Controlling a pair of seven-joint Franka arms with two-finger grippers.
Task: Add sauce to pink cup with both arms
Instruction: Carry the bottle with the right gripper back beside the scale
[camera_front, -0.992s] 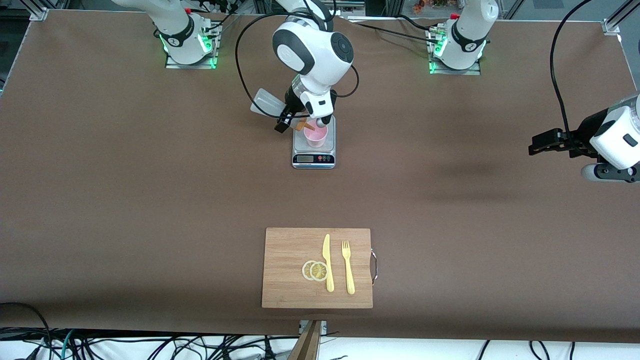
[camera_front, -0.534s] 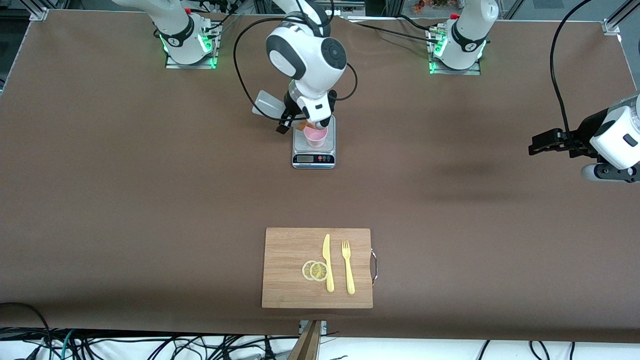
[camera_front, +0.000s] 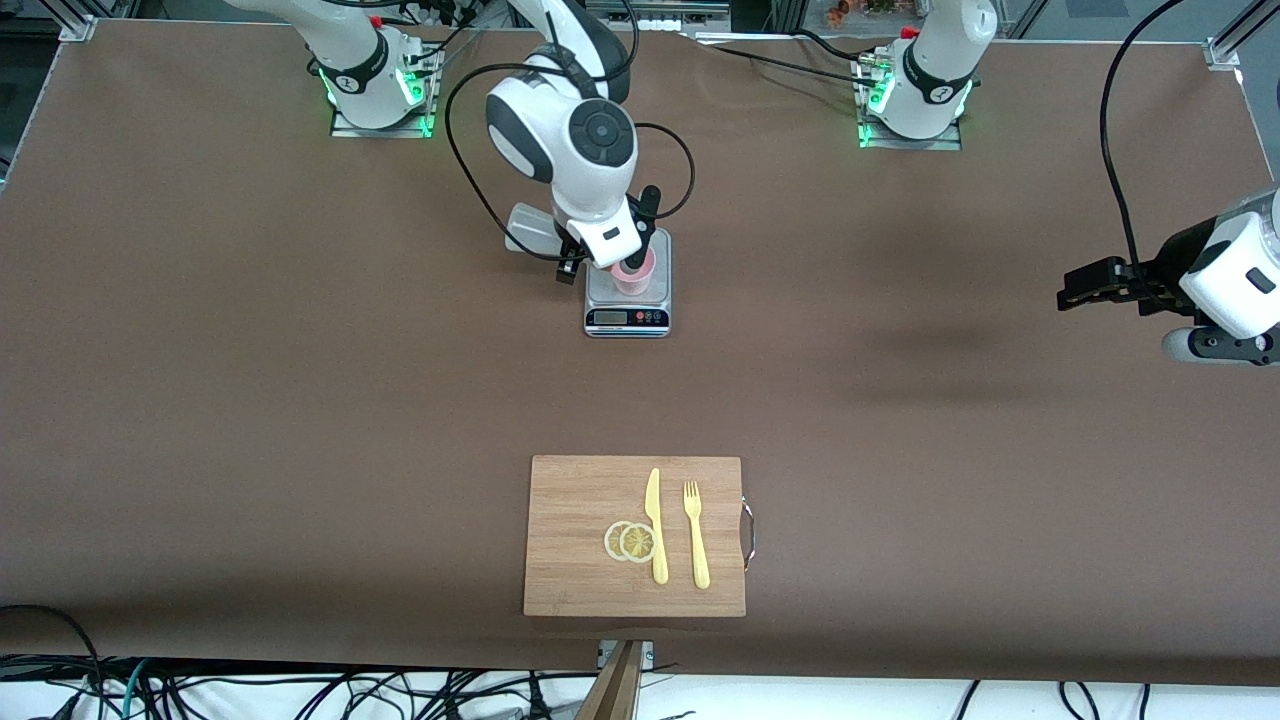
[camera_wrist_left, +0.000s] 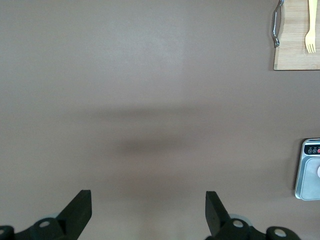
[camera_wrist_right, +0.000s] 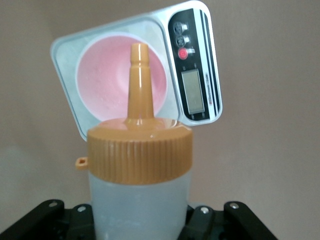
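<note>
Moved: the right arm has swung round since a second ago, tipping the sauce (camera_wrist_right: 137, 165) steeper, nozzle now aimed into the pink cup (camera_wrist_right: 120, 75).
Right gripper (camera_front: 600, 250): clamped on the sauce bottle, over the cup.
Cup: sitting on the kitchen scale (camera_front: 627, 300), near the middle of the table, toward the robots' bases.
Left gripper (camera_wrist_left: 147, 212): fingers spread wide, holding nothing, waiting over bare table at its own end.
Risk: nozzle drifts off centre and sauce lands on the scale, or the bottle nudges the light cup over.
Writing: nothing readable, scale display too small to tell.
</note>
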